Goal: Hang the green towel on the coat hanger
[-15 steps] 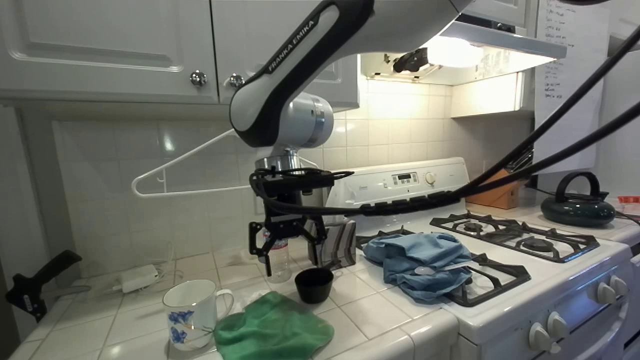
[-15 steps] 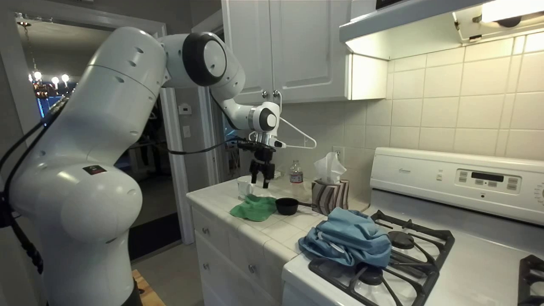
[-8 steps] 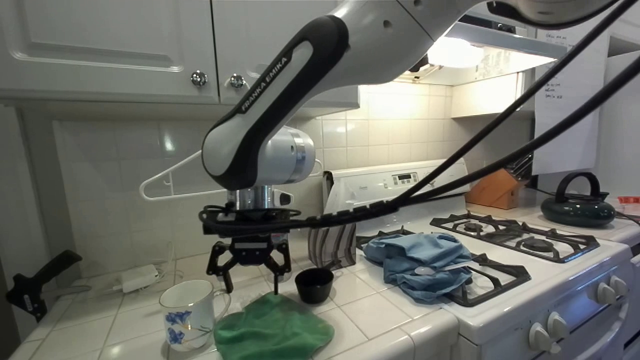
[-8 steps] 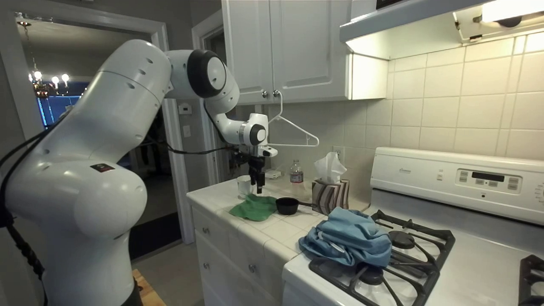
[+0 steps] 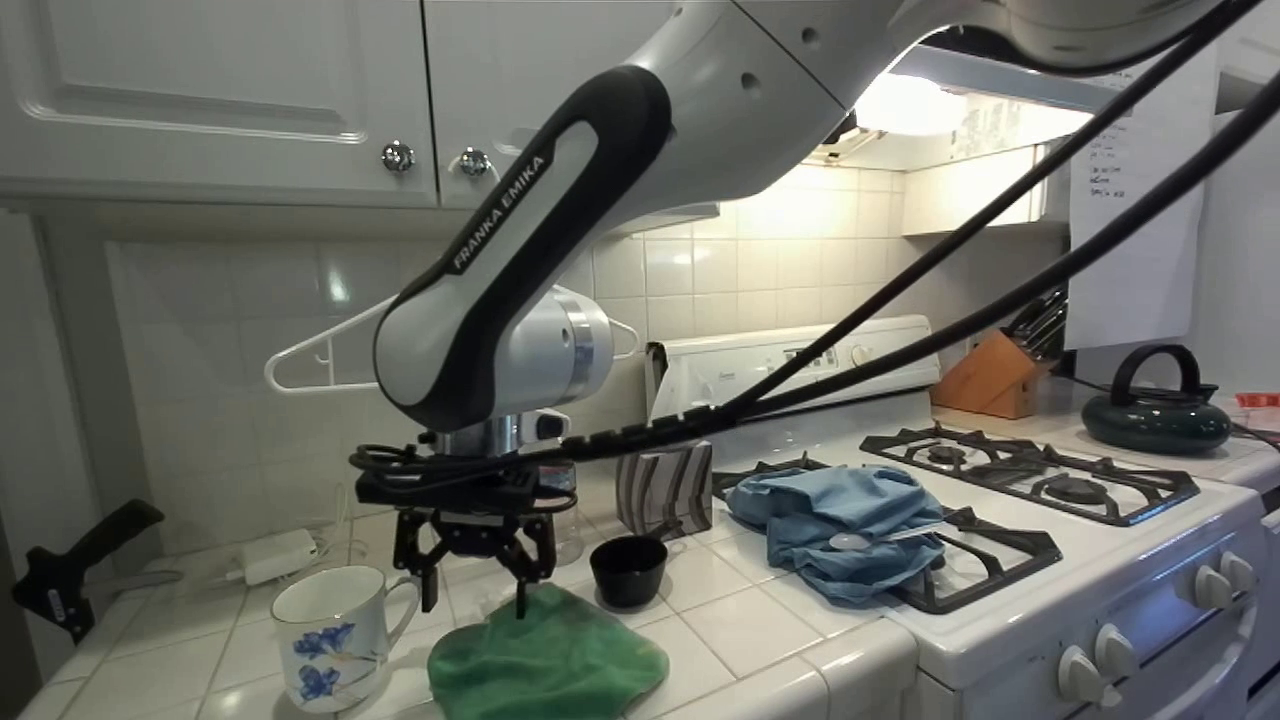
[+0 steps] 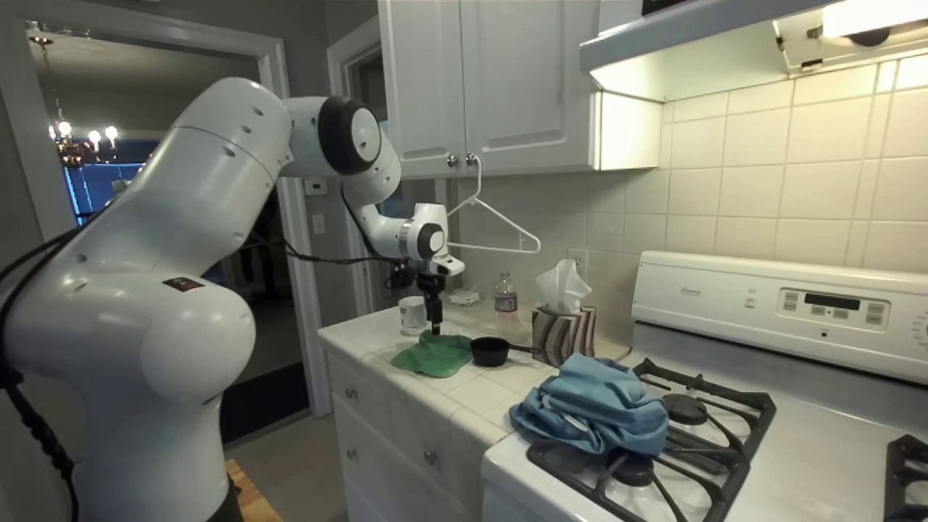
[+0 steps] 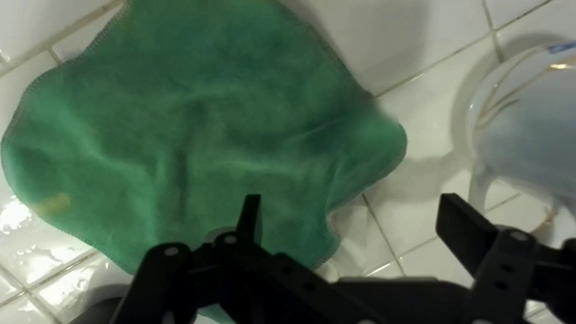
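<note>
Pointing straight down, the black gripper (image 5: 475,612) has its two fingers spread well apart, at ten o'clock from the middle of the green towel (image 5: 548,660) in an exterior view. In the wrist view one finger is over the towel and the other over the tiled counter (image 7: 427,117), towards the mug (image 7: 531,130) at three o'clock; whether either touches the towel I cannot tell. The towel lies rumpled on the counter, with a yellowish patch near its edge at eight o'clock in the wrist view. Around it in an exterior view, the mug, white with blue flowers, stands near at nine o'clock, the small black pan (image 5: 628,588) between one and two, the striped tissue box (image 5: 665,490) farther off at one, and the blue cloth (image 5: 840,520) at two, heaped on the stove (image 5: 1100,552). The white coat hanger (image 6: 493,249) hangs from a cabinet knob (image 6: 471,159) in an exterior view, at one o'clock from the towel, partly hidden by the robot's arm (image 6: 239,145).
</note>
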You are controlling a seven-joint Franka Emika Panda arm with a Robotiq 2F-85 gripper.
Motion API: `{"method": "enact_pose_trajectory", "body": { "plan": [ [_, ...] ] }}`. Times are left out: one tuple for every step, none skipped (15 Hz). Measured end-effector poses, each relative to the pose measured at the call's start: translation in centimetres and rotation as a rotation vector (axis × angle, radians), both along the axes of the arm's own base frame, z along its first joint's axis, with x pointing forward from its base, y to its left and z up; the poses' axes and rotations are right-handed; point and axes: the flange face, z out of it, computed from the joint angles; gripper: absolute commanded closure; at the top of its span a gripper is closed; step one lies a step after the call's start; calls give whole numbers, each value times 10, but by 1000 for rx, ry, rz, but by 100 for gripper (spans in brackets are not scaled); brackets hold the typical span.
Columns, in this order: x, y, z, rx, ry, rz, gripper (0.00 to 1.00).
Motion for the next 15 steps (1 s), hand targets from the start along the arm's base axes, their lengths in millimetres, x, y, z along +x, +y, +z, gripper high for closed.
{"method": "enact_pose_trajectory", "body": {
  "plan": [
    [0,1,0,-4,-3,-13,0],
    [0,2,1,-8,-6,-25,0],
    [-1,4,1,-11,-10,-33,0],
    [-1,5,1,-11,-11,-35,0],
    [-1,5,1,-11,-12,-36,0],
    [0,4,1,-10,-15,-37,0],
    [1,3,0,-7,-19,-40,0],
    [2,2,-1,-5,-24,-43,0],
    [3,1,-3,0,-31,-47,0],
    [4,-1,-6,6,-39,-53,0],
    [4,-3,-9,14,-46,-59,0],
    [4,-4,-15,20,-47,-58,0],
    [4,-5,-20,25,-40,-31,0],
    [4,-7,-23,25,-37,-25,0],
    [4,-8,-23,23,-37,-27,0]
  ]
}}
